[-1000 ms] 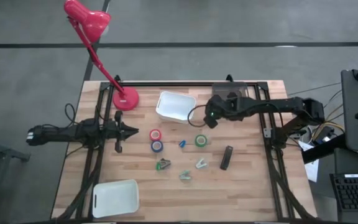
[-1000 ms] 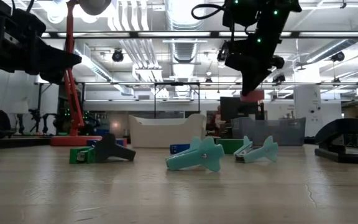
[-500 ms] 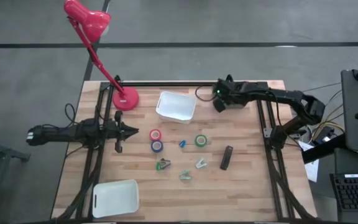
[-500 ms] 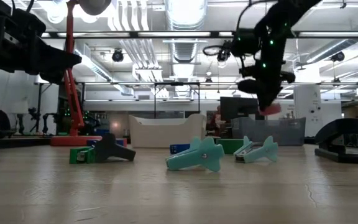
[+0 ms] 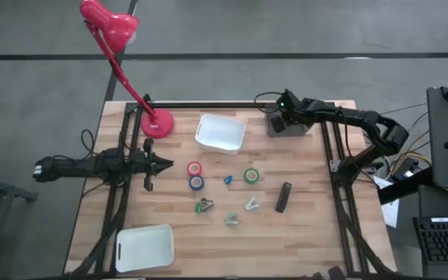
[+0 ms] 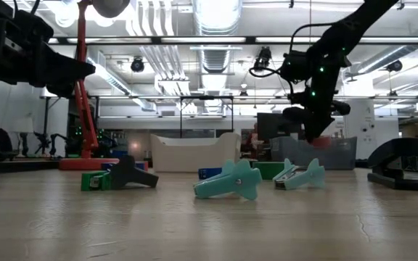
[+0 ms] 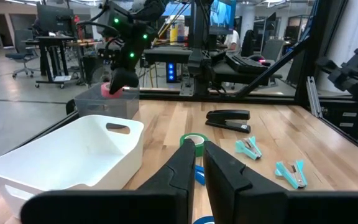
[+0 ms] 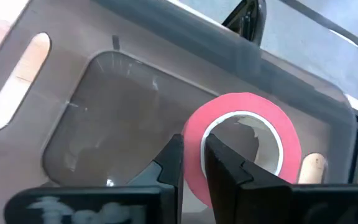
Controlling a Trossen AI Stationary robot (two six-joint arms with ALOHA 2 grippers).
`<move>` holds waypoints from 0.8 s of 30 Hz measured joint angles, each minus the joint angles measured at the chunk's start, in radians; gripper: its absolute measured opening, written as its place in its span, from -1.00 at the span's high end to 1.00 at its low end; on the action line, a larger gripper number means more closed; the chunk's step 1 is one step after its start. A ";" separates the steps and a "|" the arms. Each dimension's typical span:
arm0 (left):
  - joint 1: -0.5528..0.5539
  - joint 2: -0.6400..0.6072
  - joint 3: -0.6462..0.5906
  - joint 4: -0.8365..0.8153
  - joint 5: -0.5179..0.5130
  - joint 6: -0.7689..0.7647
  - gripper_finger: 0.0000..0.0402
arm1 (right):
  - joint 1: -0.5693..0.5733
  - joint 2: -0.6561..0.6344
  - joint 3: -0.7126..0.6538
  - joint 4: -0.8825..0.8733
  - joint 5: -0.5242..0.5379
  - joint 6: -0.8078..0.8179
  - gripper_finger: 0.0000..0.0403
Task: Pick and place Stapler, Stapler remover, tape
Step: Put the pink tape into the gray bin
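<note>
Right now the right gripper (image 8: 192,163) pinches the wall of a pink tape ring (image 8: 244,146) above the grey bin (image 5: 288,124) at the table's far edge; released off-centre, the ring could clip the rim and roll away. The left gripper (image 5: 166,166) waits shut near the red and blue rings. The stapler (image 5: 284,197) lies untouched.

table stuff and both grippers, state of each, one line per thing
right gripper: shut on pink tape, above grey bin
left gripper: shut, empty, beside red tape
stapler: closed, lying flat
white bin: upright
lamp: upright
</note>
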 joint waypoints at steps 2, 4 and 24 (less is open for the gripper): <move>0.000 0.000 0.000 0.000 0.000 0.000 0.82 | 0.000 0.000 -0.019 0.025 0.000 0.000 0.78; 0.000 0.000 0.000 0.000 0.000 0.000 0.82 | 0.000 0.000 -0.041 0.040 0.000 0.002 0.78; 0.000 0.000 0.000 0.000 0.000 0.000 0.82 | -0.002 0.067 -0.120 0.159 0.004 0.005 0.74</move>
